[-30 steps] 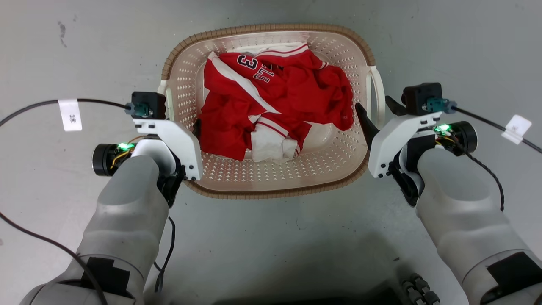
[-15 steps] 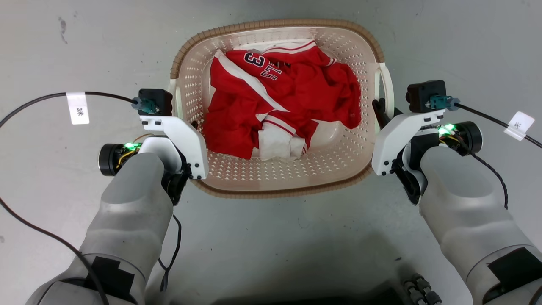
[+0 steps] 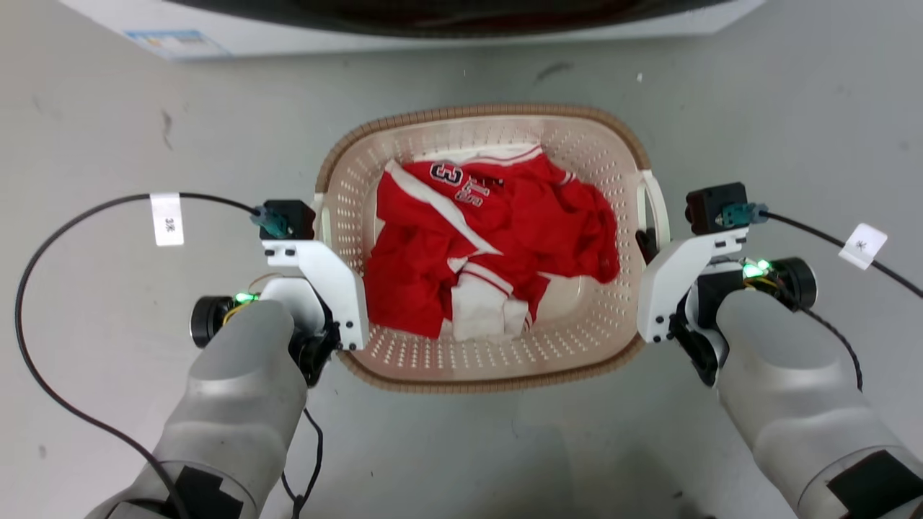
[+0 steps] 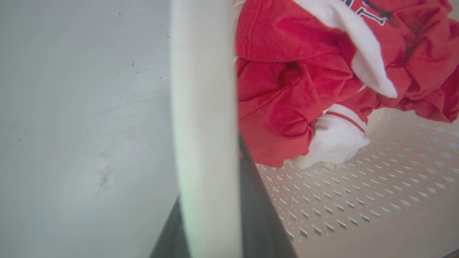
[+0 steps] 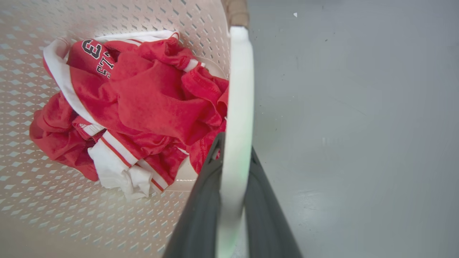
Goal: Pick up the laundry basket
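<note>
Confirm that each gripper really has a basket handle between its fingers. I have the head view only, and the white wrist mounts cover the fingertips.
Observer: Right wrist view: the right gripper has its two dark fingers flanking the laundry basket's white right handle, close against both sides.
Operator: Check the left one.
Observer: Left wrist view: the left gripper has the left handle between its fingers the same way.
Operator: Report any cloth in the grip.
Observer: The red jersey lies right beside the right gripper's inner finger, inside the basket; I cannot tell whether it is pinched.
</note>
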Motion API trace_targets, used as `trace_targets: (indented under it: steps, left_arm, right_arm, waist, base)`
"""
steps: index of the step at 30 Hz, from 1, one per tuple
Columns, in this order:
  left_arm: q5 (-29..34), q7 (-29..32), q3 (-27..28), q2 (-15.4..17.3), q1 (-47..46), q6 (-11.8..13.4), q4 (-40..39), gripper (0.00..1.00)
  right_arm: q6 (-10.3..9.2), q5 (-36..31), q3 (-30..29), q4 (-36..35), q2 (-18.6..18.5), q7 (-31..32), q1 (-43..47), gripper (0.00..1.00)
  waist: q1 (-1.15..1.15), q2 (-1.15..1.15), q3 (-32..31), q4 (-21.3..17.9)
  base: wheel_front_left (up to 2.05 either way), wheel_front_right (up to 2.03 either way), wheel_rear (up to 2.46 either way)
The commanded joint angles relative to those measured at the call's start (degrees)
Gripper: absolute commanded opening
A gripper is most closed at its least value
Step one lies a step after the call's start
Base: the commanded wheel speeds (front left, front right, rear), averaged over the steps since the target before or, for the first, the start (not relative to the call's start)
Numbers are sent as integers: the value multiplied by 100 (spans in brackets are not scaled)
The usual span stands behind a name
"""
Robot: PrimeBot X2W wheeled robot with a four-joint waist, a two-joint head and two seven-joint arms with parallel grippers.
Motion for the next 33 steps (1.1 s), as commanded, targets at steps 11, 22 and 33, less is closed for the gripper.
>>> trace_targets:
  steps: [11,22,33]
  left_arm:
    - [-553,630,-461,-156,281,-76,-192,0]
    - [-1084,1449,-871,-52,479,-78,-374,0]
    - [-1542,2029,-1287,68,861,-79,-429,0]
  right_arm:
    - [77,570,454,-247,100,669,422,0]
    - [79,1180,932,-528,-31,1733,677,0]
    - [83,1740,1343,-590,-68,2570,986,0]
  waist:
    - [0,0,-1398,11]
    - [0,0,-2376,42]
    - [0,0,-3270,35]
  base:
    - [0,0,0]
    - [0,0,0]
    - [0,0,0]
